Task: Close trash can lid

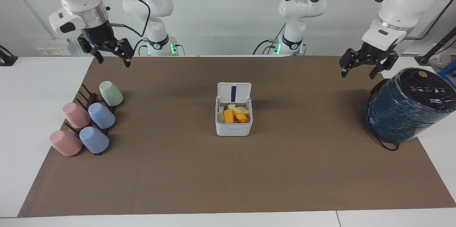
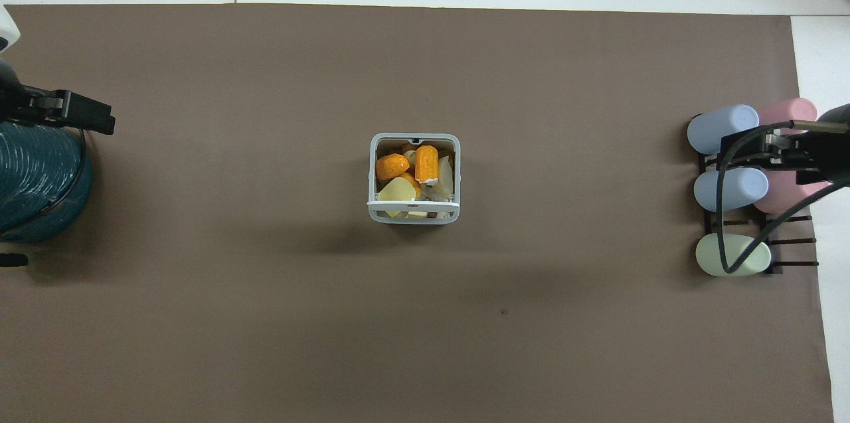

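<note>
The trash can (image 1: 233, 127) is a small white cube-shaped bin in the middle of the brown mat, filled with orange and yellow toy food pieces. Its lid (image 1: 234, 92) stands open and upright on the side nearer to the robots, with the dark blue strip on its inner face showing. In the overhead view the trash can (image 2: 414, 217) shows its open top and the lid (image 2: 413, 204) is seen edge-on. My left gripper (image 1: 358, 75) is open and empty, raised beside the teal cylinder. My right gripper (image 1: 113, 62) is open and empty, raised above the cup rack's end of the mat. Both are far from the can.
A large dark teal wrapped cylinder (image 1: 406, 111) lies at the left arm's end of the table. A dark rack (image 1: 87, 97) with several pastel cups (image 1: 101, 115) stands at the right arm's end. The brown mat (image 1: 228, 177) covers most of the table.
</note>
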Robot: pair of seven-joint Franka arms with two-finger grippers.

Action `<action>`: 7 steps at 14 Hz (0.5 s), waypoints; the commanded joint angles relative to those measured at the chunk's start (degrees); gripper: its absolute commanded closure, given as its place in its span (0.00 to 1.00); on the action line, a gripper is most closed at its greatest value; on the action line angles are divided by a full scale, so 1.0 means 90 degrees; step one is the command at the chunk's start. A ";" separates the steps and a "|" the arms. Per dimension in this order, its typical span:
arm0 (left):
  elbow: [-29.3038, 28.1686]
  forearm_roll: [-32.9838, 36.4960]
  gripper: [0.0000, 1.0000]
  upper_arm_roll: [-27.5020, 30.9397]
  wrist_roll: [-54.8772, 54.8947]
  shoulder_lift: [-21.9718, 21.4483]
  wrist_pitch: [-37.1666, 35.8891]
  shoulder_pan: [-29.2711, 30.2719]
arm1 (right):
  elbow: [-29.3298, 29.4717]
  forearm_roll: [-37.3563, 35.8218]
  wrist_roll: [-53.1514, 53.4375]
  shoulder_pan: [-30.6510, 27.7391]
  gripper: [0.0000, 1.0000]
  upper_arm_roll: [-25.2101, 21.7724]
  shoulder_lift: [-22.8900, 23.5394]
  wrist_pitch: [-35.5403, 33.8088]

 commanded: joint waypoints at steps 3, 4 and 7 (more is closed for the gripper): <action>-0.0285 0.0076 0.00 0.0014 0.0033 -0.0225 0.0109 -0.0040 | -0.0139 0.0100 -0.0098 -0.0110 0.00 0.0062 -0.0126 0.0017; -0.0285 0.0075 0.00 0.0014 0.0033 -0.0225 0.0109 -0.0040 | -0.0139 0.0100 -0.0098 -0.0110 0.00 0.0052 -0.0126 0.0017; -0.0324 0.0075 0.00 0.0004 0.0014 -0.0235 0.0051 -0.0050 | -0.0139 0.0100 -0.0098 -0.0110 0.00 0.0052 -0.0126 0.0017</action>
